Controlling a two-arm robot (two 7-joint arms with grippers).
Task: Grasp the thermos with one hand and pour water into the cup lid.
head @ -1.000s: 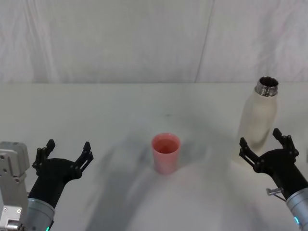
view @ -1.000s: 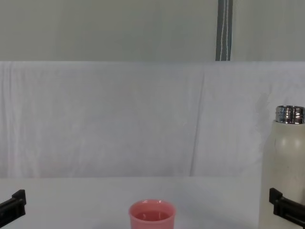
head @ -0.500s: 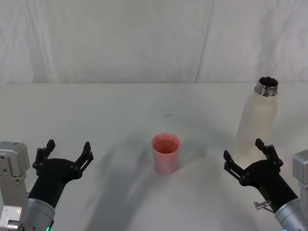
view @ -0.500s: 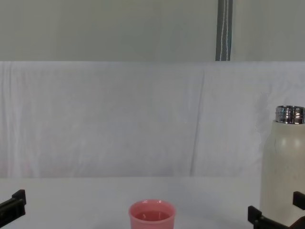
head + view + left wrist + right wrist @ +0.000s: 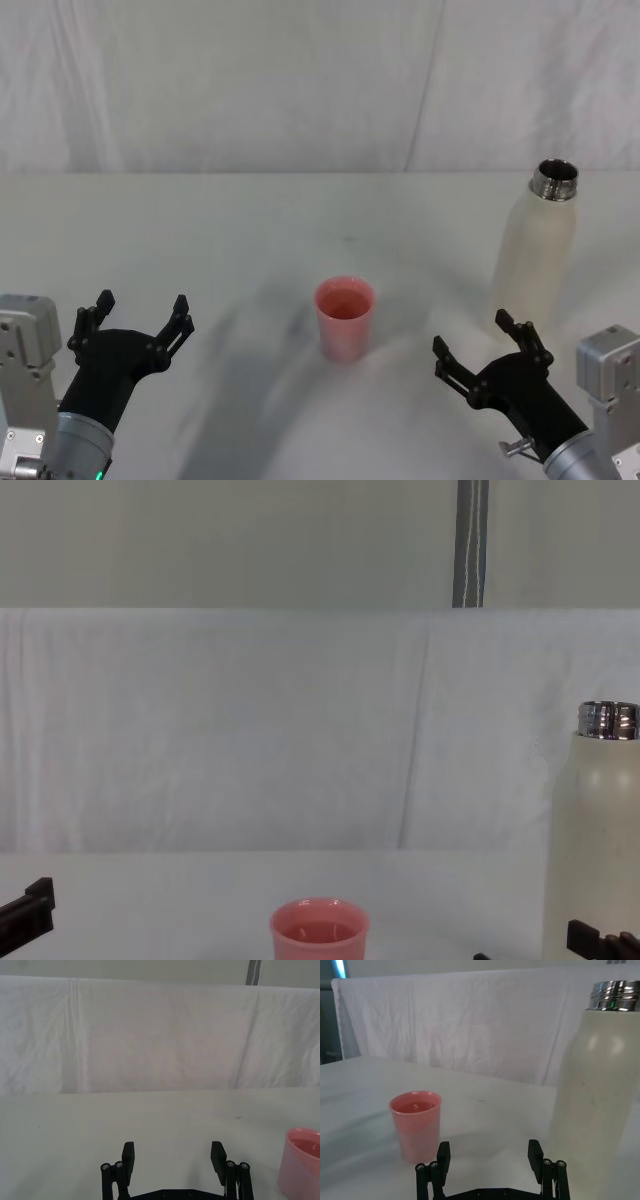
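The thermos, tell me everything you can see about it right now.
The thermos is a tall cream-white matte bottle with rounded shoulders and a shiny threaded steel neck, uncapped so its dark mouth shows. It stands upright on the white table at the robot's right, well apart from the pink cup lid. Nothing touches it but the table. The right pincer is open, nearer the robot than the bottle and short of it.
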